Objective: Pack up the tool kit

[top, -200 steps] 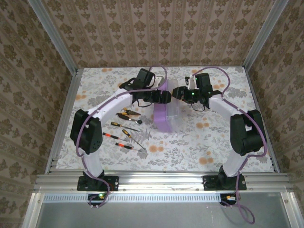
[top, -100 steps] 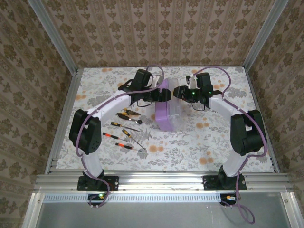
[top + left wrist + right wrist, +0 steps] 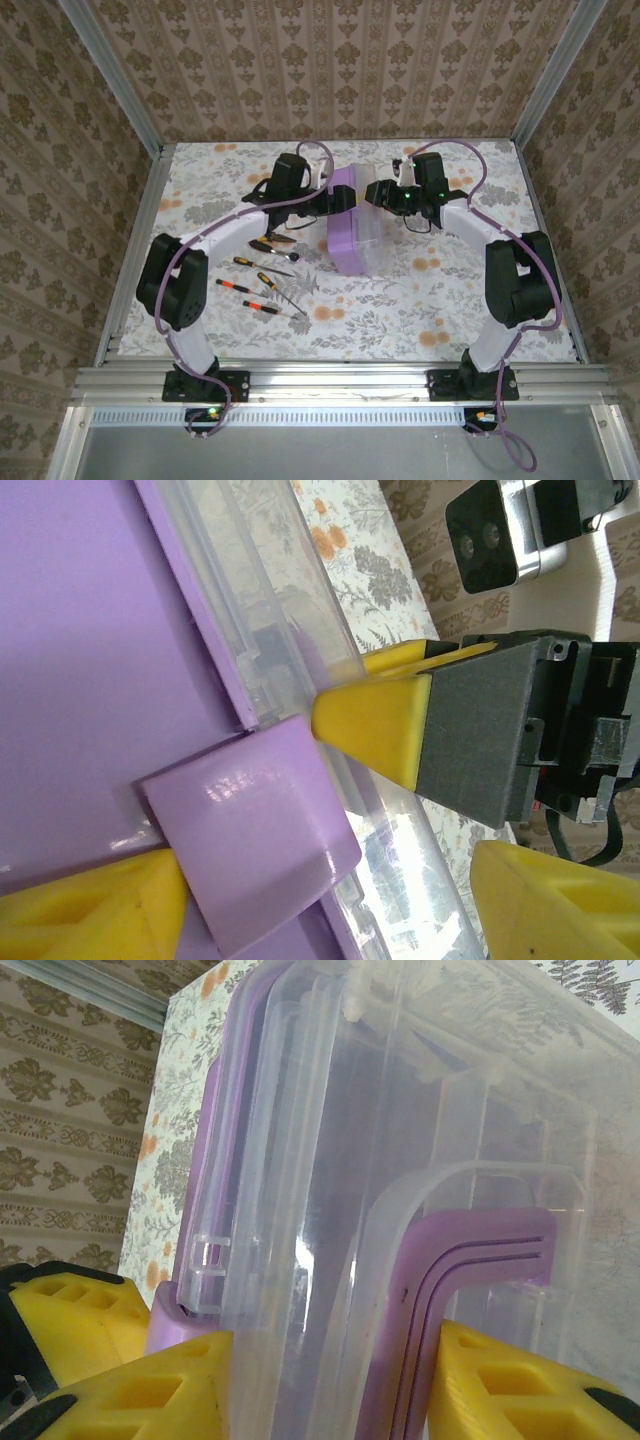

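1. Peeking down from the top camera: got the tool kit box (image 3: 345,245) sitting a bit past mid-table, purple, lying between the 2 arms, clear lid (image 3: 372,240) on its right side.
2. Also seeing the left gripper (image 3: 344,201) at the box's far left corner and the right gripper (image 3: 373,192) just across from it on the lid side. Pretty much nose to nose over that far end.
3. Switching to the left wrist: left gripper (image 3: 330,880) spread wide, so calling that open, holding nothing. Found 1 yellow finger (image 3: 90,910) snug against a purple latch tab (image 3: 250,830) on the box (image 3: 80,630), the other well off to the side.
4. Same view, spotted the right gripper's finger (image 3: 375,725) poking in right up against the top corner of that tab, along the lid's rim.
5. Over on the right wrist: right gripper (image 3: 330,1370) straddling the end of the lid (image 3: 400,1140), 1 finger (image 3: 150,1390) at the clear rim, the other beside the purple handle (image 3: 480,1260). Honestly can't tell whether clamped on or just sitting around it.
6. Found the hand tools lying loose on the flowery table (image 3: 450,300), left of the box: orange-handled pliers (image 3: 270,243) nearest it, then black-orange screwdrivers (image 3: 262,308) closer to the arm bases. Too small to make out a wrench.
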{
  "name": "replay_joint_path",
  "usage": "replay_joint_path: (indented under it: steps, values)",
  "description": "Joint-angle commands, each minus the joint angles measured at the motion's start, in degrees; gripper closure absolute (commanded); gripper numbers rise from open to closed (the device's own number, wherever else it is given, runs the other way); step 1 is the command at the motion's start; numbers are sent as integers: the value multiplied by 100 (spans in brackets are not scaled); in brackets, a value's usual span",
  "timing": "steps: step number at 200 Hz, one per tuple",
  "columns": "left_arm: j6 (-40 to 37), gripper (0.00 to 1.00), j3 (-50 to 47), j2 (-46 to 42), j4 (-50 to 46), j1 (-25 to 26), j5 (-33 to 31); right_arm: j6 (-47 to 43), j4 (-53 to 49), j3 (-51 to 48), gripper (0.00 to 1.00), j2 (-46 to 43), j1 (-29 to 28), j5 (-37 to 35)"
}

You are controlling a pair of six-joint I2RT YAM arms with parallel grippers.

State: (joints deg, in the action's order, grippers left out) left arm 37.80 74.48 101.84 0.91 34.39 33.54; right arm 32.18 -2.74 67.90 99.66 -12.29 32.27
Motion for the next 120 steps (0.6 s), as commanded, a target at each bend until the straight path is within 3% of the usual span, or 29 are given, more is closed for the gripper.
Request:
replay_joint_path:
  steps: [1, 120]
  values:
    - [234, 25, -58, -101, 1121, 174, 658, -63, -166, 49, 53, 274, -283, 282]
    - [470, 31, -352, -224, 1865, 138, 606, -51, -165, 95, 54, 435, -282, 282]
